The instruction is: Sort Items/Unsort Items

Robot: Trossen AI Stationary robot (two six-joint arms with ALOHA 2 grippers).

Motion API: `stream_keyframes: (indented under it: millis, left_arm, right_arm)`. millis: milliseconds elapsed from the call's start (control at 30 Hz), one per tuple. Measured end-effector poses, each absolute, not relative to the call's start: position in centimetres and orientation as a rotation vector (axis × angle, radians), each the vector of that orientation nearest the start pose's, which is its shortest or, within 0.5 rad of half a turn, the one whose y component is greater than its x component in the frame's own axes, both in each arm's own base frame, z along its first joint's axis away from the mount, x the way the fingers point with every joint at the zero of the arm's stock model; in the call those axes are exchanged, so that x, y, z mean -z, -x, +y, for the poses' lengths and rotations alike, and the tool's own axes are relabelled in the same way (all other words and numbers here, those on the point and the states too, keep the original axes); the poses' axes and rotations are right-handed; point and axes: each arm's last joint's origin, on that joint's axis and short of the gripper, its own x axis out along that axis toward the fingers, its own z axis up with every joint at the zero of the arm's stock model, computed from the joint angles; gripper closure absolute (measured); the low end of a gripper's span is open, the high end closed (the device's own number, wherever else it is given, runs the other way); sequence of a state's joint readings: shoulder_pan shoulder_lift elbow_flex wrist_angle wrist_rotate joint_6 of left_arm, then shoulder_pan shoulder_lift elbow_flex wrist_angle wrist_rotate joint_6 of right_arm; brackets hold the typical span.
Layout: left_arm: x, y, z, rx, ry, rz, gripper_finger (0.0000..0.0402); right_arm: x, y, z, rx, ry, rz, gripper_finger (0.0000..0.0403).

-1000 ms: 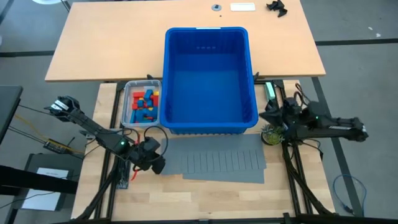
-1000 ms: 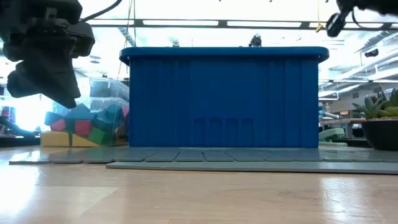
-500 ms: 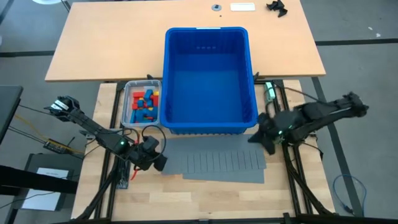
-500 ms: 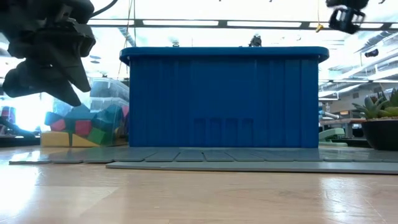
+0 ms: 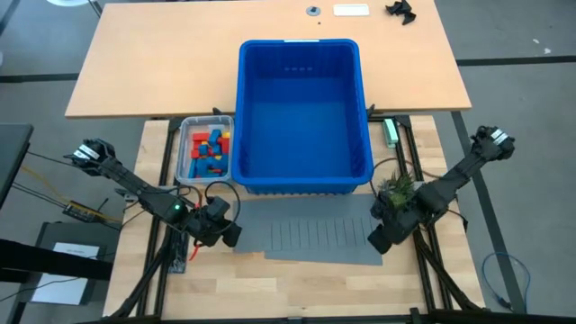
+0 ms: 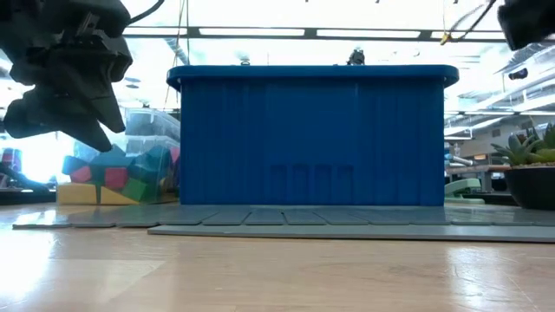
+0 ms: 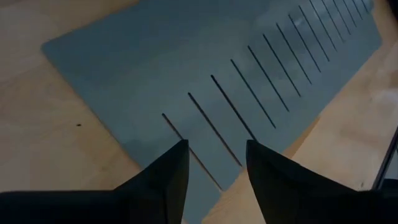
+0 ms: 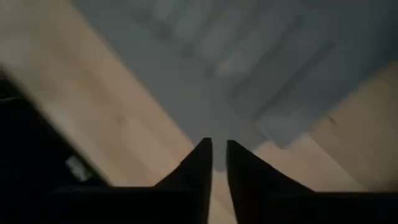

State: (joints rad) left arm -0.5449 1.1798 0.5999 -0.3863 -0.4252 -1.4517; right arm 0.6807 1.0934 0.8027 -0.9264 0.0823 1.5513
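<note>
Bench (image 5: 126, 72): pale wood, carrying everything listed here.

Large blue plastic bin (image 5: 304, 115): stands at the middle of the bench. From above I see nothing inside it.

Grey slotted divider sheets (image 5: 315, 236): lie flat on the bench just in front of the bin, overlapping one another.

Left arm: unchanged over the last second. I hold its left gripper (image 5: 223, 230) low over the left end of the sheets. In the left wrist view its fingers (image 7: 171, 174) stand spread with a clear gap, nothing between them, the slotted sheet directly below.

Right arm: this is the change. A second ago it lay out to the right of the bin, beside the small potted plant (image 5: 396, 187); it has since swung forward and down, and the right gripper (image 5: 380, 239) now hangs over the right end of the sheets. Its fingers (image 8: 198, 163) show a narrow slit between them and pinch nothing.

Small clear tray (image 5: 184, 148): touches the bin's left wall.

Small toy blocks in red, yellow, green and blue (image 5: 209, 148): all heaped in that tray, untouched.

Judgement: with both grippers at opposite ends of the sheets, I am probably setting dividers into the bin first; no block is sorted yet.
</note>
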Motion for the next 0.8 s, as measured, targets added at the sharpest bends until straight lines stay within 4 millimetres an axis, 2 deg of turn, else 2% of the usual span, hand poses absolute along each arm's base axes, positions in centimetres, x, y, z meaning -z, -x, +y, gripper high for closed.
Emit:
stream_keyframes:
  millis: [267, 400, 500, 700, 800]
  left_arm:
    - [-17.8, -18.7, -10.2, -0.493, 0.935, 0.842, 0.0234]
    - [-17.4, -18.1, -9.9, -0.581, 0.971, 0.871, 0.0234]
    - [-16.4, -17.8, -9.9, -0.587, 1.008, 0.859, 0.0234]
    - [-12.7, -16.4, -9.0, -0.595, 1.137, 0.789, 0.0234]
    - [-12.2, -16.2, -8.8, -0.57, 1.166, 0.761, 0.0234]
  right_arm:
    - [-19.4, -12.3, 11.6, 0.664, -0.858, 1.232, 0.0236]
    - [-18.0, -11.2, 11.6, 0.71, -0.868, 1.243, 0.0199]
    - [-17.1, -10.7, 11.7, 0.723, -0.888, 1.238, 0.0183]
    - [-15.5, -9.8, 11.9, 0.746, -0.949, 1.198, 0.0178]
    - [-15.5, -9.6, 11.9, 0.764, -0.955, 1.148, 0.0181]
